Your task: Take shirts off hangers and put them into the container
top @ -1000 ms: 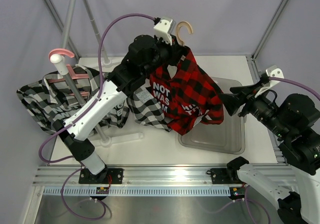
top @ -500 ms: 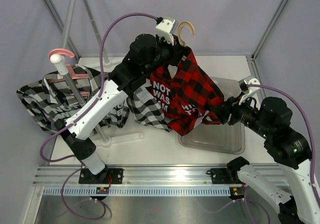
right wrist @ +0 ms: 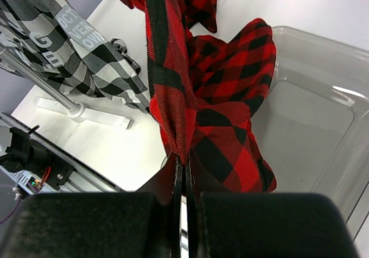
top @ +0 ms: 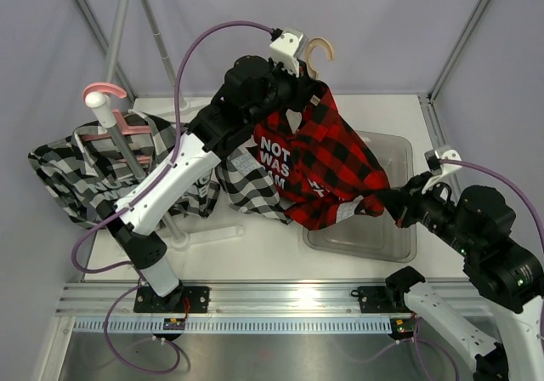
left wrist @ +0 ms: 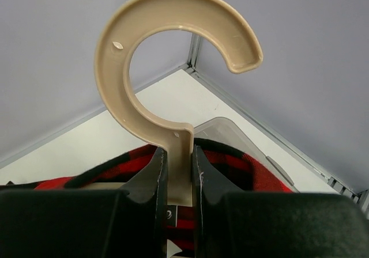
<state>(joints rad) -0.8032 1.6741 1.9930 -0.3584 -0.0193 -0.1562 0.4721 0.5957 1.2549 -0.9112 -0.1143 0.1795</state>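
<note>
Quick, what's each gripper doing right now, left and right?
Left gripper: closed on the neck of the beige hanger.
Right gripper: closed, pinching an edge of the red-and-black shirt.

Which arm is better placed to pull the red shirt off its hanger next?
The right. The right gripper is shut on the red shirt by the container, while the left gripper is clamping the beige hanger.

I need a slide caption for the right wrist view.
Right gripper pinches a fold of the red-and-black shirt, transparent container at right.
</note>
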